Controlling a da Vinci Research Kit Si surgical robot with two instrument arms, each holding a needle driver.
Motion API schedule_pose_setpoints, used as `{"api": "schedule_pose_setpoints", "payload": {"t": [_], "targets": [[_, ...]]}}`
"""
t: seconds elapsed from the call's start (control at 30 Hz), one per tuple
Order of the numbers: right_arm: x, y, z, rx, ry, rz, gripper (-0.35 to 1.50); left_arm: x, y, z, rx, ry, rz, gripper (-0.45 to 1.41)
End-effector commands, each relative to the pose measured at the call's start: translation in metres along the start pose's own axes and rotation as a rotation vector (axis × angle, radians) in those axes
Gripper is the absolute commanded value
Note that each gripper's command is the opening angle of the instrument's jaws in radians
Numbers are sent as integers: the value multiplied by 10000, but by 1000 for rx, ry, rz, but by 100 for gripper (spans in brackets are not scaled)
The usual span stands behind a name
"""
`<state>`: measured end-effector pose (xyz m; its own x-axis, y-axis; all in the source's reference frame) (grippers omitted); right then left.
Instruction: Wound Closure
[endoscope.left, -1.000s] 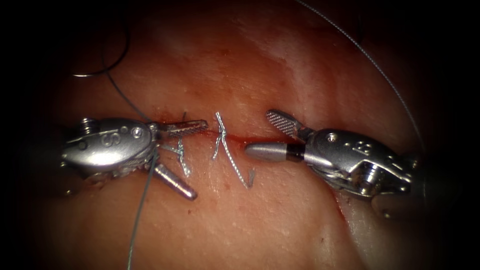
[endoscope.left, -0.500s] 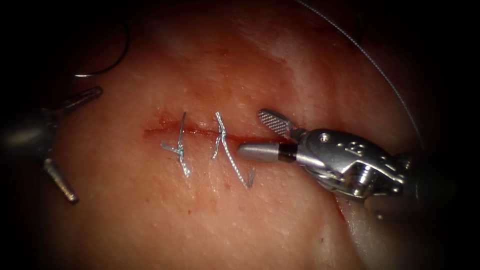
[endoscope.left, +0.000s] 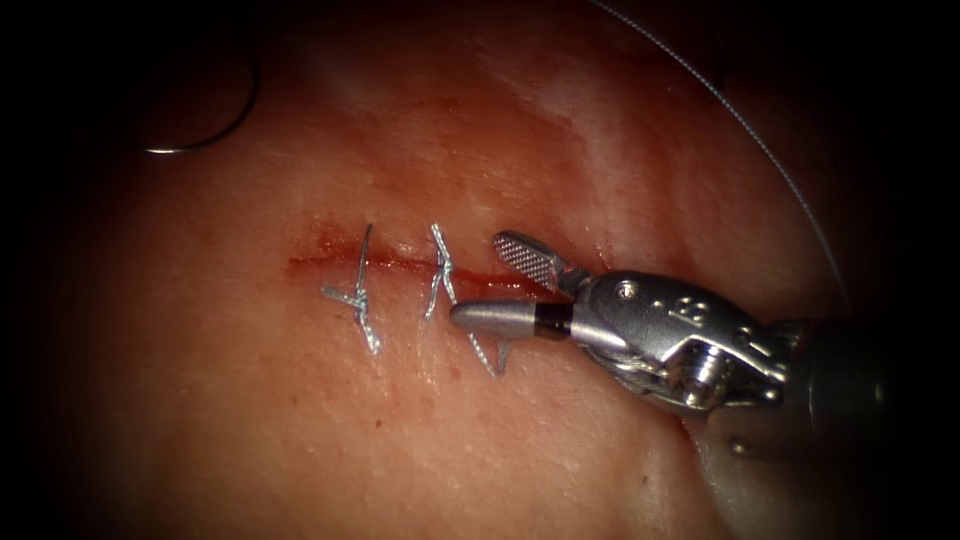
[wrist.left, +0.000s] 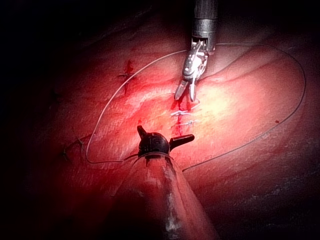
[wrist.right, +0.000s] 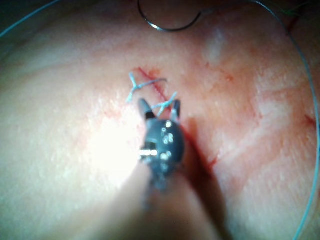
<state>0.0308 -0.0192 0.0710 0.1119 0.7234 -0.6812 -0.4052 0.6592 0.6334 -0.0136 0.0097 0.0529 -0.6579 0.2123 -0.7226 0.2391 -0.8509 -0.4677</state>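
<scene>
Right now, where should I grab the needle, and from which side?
Probably mid-curve: the needle lies free on the tissue, up and left of the cut, held by neither tool. Come from the left, jaws crossing the wire. I cannot tell which end is its point.

Needle (endoscope.left: 200, 130) on tissue (endoscope.left: 300, 420), upper left

endoscope overhead, wrists wider (shared cut (endoscope.left: 400, 265))
</scene>
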Motion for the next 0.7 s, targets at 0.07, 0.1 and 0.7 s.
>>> {"api": "schedule_pose_setpoints", "payload": {"t": [0.07, 0.1, 0.7], "targets": [[-5, -2, 9, 3, 1, 0, 121, 3, -5, -7, -24, -32, 10, 125], [-4, -2, 8, 3, 1, 0, 121, 5, -6, -15, -39, -59, 10, 125], [-2, -3, 7, 5, 0, 2, 121, 60, -31, 10, -18, 181, -259, 106]]}}
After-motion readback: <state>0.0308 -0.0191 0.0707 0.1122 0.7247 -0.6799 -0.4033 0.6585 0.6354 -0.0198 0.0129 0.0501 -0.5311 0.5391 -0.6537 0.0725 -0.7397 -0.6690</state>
